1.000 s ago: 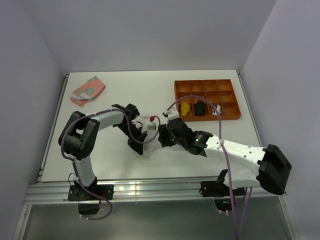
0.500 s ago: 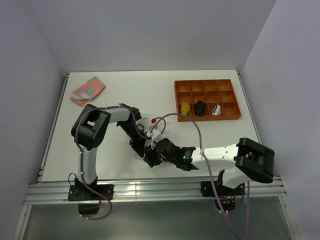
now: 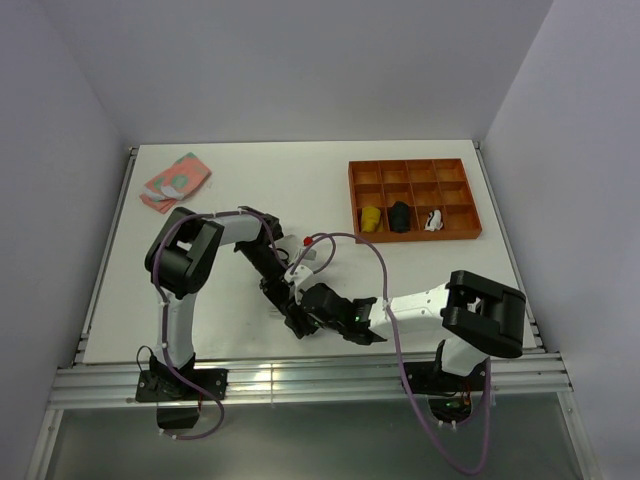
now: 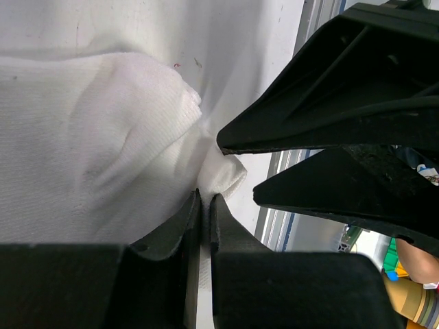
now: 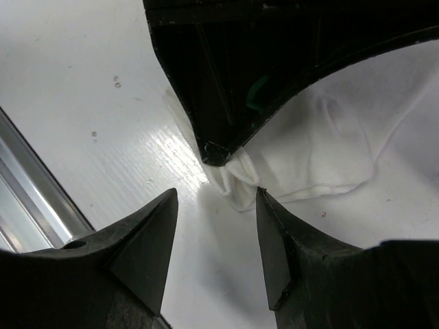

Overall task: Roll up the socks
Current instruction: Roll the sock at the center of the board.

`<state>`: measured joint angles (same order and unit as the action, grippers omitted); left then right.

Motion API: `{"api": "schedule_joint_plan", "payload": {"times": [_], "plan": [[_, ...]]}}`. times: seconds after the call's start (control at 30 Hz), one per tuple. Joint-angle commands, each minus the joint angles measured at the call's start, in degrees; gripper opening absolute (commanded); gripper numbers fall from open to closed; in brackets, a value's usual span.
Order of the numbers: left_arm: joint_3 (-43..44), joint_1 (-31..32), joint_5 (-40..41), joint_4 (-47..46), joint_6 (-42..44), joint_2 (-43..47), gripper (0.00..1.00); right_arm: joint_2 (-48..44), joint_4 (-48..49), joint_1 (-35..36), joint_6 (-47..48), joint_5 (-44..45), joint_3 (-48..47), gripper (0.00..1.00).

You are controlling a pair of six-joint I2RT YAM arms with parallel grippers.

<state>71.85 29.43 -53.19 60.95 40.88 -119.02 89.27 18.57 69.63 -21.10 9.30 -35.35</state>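
"While the left gripper (image 4: 204, 200) is pinched tight on a corner of the plain white sock (image 4: 89, 144), where does that sock lie?"

"At about 6 o'clock on the white table (image 3: 260, 175), close to the front edge, right where the two arms meet. Seen from the left wrist, the fabric spreads flat from the pinch toward 9 and 10 o'clock, with a small fold bunched just past the fingertips."

"And the right gripper (image 5: 215, 195)?"

"Its two fingers stand apart and hold nothing. In its own wrist view the pinched corner sits just beyond them at 12 o'clock. The left gripper's black tip comes down from 12 o'clock onto that corner, and the rest of the sock runs off toward 2 o'clock. Whether the right fingers touch the fabric cannot be told."

"What else is on the table?"

"An orange compartment tray (image 3: 455, 178) sits at 2 o'clock. Its near row holds a yellow bundle (image 3: 371, 218), a black bundle (image 3: 400, 216) and a white-and-black bundle (image 3: 432, 220) in three neighbouring compartments. A folded pink-and-green cloth (image 3: 175, 180) lies at 10 o'clock, well apart from both grippers."
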Motion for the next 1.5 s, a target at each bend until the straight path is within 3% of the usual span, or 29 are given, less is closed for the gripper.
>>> {"api": "schedule_joint_plan", "payload": {"times": [0.0,0.37,0.57,0.83,1.03,1.3,1.47], "plan": [[0.83,0.01,-1.83,1.28,0.78,-0.16,0.00,-0.59,1.21,0.33,1.50,3.26,-2.17,0.57],[0.74,0.28,-2.09,1.37,0.95,-0.60,0.00,3.89,0.07,0.33,3.70,3.09,-5.42,0.56],[1.27,0.36,-2.18,1.37,0.77,-0.86,0.00,4.86,0.15,0.25,3.44,3.71,-4.65,0.48],[2.15,0.36,-3.41,2.33,1.57,-1.74,0.01,5.03,2.78,0.07,2.21,2.65,-2.27,0.15],[2.33,0.45,-4.29,1.11,0.43,-0.51,0.08,6.00,3.84,-0.45,-0.08,3.01,-0.86,0.04],[-1.89,0.19,-2.19,-16.43,-12.30,10.45,0.26,5.03,0.86,-3.53,-5.52,-1.03,0.81,0.00],[-6.54,-0.43,1.94,-26.92,-20.40,17.23,0.27,6.43,-3.88,-6.17,-7.20,-5.51,-1.91,0.00]]}}
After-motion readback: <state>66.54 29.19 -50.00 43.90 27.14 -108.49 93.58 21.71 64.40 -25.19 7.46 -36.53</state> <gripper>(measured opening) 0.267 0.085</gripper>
